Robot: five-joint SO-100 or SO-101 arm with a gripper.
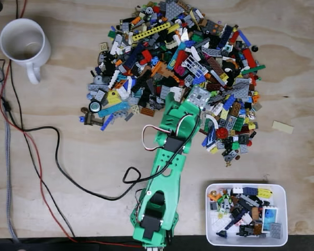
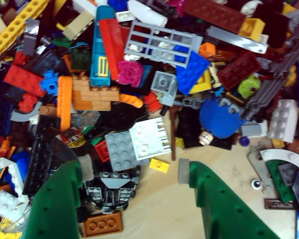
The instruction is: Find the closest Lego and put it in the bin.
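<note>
Fixed view: we see the white low-walled bin (image 1: pixel 280 191), rounded corners, part-filled with bricks, at lower right of the counter (image 1: pixel 83 172), right of the green arm (image 1: pixel 167 178). Wrist view: pincer (image 2: pixel 134 174) spread wide, holding nothing, at the Lego pile (image 2: pixel 139 74) edge.

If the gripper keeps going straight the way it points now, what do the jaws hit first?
Most likely the light grey studded plate and the white plate beside it at the pile's near edge, straight ahead of the open gripper. Depth is hard to judge; the small yellow piece may come first.
</note>
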